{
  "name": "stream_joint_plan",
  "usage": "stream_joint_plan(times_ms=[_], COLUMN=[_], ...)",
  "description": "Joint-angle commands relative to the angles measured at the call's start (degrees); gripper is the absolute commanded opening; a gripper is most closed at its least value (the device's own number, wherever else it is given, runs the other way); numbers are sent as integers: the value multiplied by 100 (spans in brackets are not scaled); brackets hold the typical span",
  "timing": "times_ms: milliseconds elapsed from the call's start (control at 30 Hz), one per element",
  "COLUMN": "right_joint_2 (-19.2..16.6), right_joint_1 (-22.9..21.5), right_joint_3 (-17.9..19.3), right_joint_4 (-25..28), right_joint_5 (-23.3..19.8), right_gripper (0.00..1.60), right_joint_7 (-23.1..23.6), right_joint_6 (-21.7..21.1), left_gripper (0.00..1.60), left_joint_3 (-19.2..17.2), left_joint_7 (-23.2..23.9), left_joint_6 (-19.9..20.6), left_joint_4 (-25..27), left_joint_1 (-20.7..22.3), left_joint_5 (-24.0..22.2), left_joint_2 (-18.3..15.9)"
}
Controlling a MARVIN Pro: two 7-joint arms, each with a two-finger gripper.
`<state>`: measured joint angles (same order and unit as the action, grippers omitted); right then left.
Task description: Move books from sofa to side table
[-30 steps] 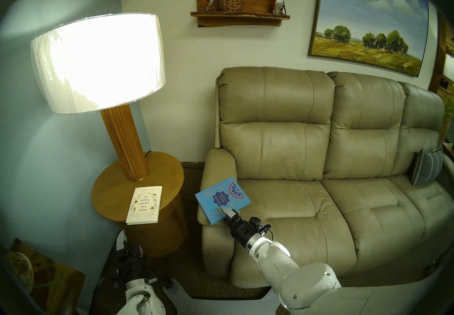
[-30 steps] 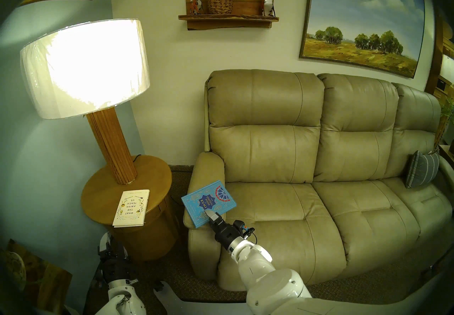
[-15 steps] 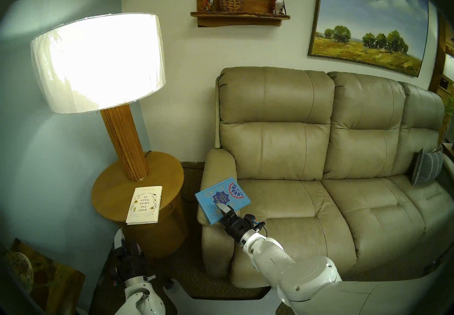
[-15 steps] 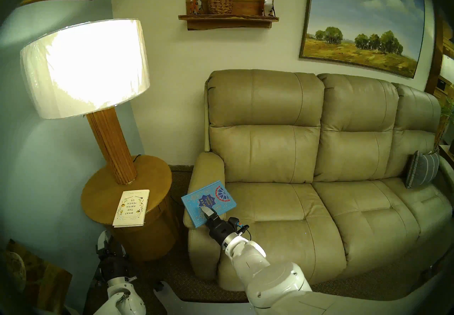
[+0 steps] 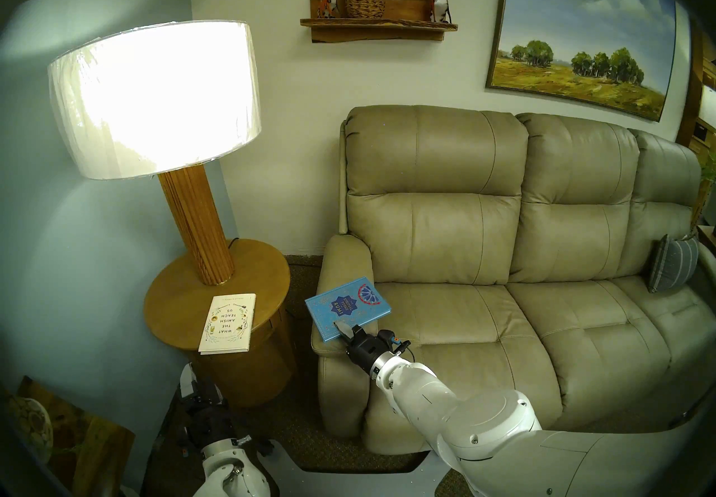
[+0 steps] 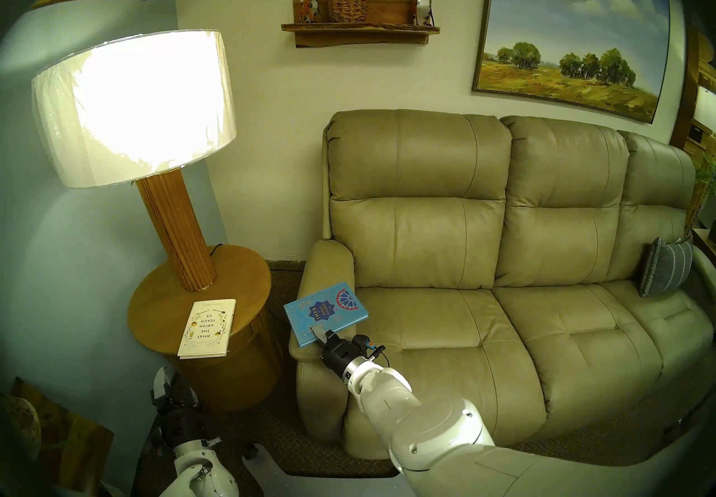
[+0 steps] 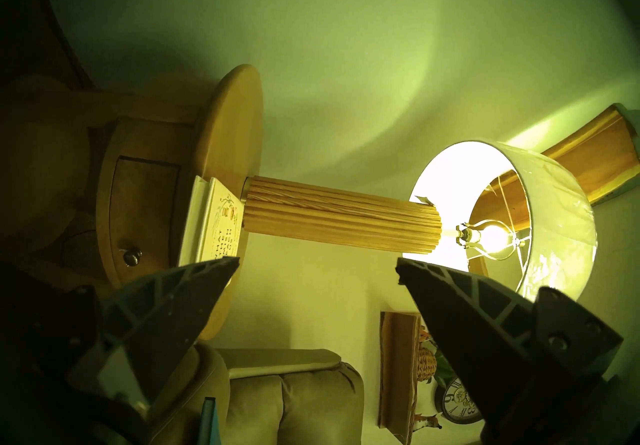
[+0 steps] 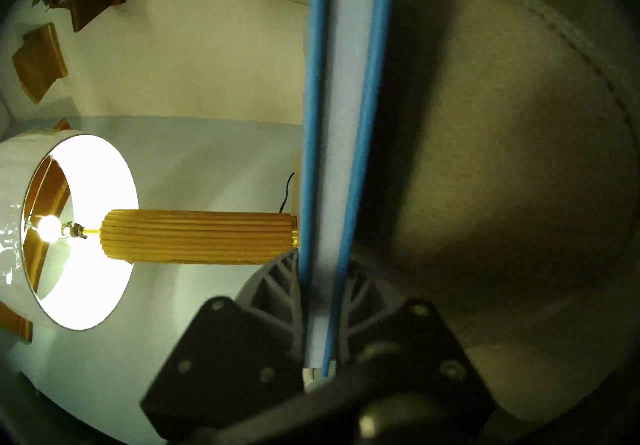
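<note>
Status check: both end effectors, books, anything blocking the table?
Right end effector shut on blue Rumi book over sofa armrest. Left end effector open. White book on side table; lamp at table's back.

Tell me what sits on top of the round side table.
On the side table stand the lit lamp at the back and the white book lying flat at the front edge, slightly overhanging. Whatever lies under that book is hidden.
</note>
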<state>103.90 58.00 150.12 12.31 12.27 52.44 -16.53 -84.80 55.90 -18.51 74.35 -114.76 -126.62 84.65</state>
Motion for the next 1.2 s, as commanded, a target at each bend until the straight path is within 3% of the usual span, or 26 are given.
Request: stream_joint_plan(times_ms=[0, 467, 833, 1167], right_joint_2=[-111, -106, -82, -40], right_joint_1=[-219, -256, -58, -20], right_joint_3=[-338, -820, -1322, -1432], right_joint_4=[-110, -519, -630, -658], right_joint_5=[214, 761, 1318, 1571], right_gripper=[0, 0, 0, 0], right_joint_7=[648, 1627, 2396, 2822], right_joint_6=[38, 74, 218, 293], left_gripper=[160, 160, 160, 160], left_joint_3=[240, 711, 820, 918], left_joint_7=[213, 151, 92, 72], left_joint_6=[-234, -157, -59, -92], left_joint_4=[-49, -414, -622, -932], left_joint_1=[36, 220, 531, 847], left_joint_5=[-64, -119, -169, -124], left_joint_2=[192, 94, 134, 126])
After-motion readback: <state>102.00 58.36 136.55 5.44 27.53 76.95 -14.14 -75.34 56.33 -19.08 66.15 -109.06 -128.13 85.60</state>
